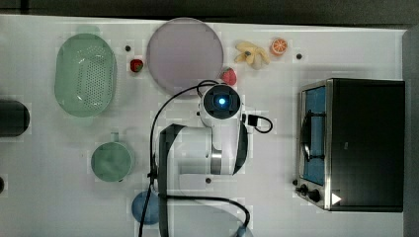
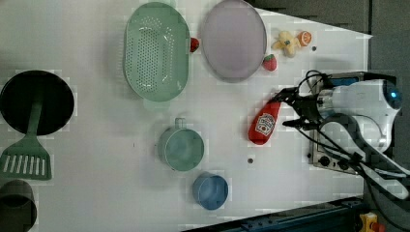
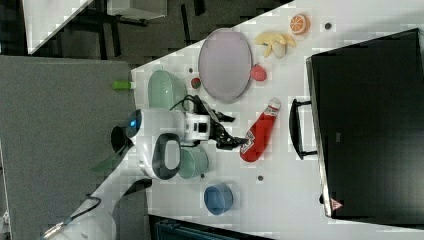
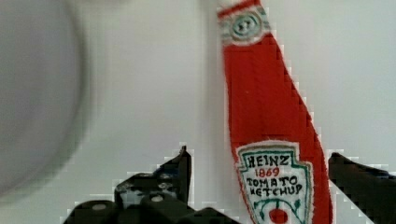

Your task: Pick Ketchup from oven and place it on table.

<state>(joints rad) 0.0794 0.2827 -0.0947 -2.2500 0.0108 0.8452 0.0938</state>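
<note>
Our hand (image 4: 259, 186) hangs over the lower body of the ketchup (image 4: 271, 140), its two dark fingers (image 4: 180, 170) spread wide, one on either side of the label, neither seen pressing the plastic. We read the hand as apart, not clamped.

The ketchup lies flat on the white worktop (image 2: 96, 145), cap end pointing toward the banana and orange, base toward the blue cup (image 2: 211, 191). In the right view the bottle (image 3: 257, 132) rests just beside the oven (image 3: 367, 125), a little clear of its dark handle (image 3: 296, 129). The top view shows the oven (image 1: 365, 143) shut, its blue glass door facing the arm.

As we judge it, the task is all but done: the bottle is out of the oven and down on the worktop, and the fingers stand off it. What looks left is for the arm to lift away without nudging the bottle.

Further out, a red strawberry (image 2: 270, 62) sits at the plate's rim, with a green colander (image 2: 156, 50) beyond it in the left view, a green mug (image 2: 181, 147) nearer the cup, and fruit pieces (image 2: 290, 42) by the far edge.
</note>
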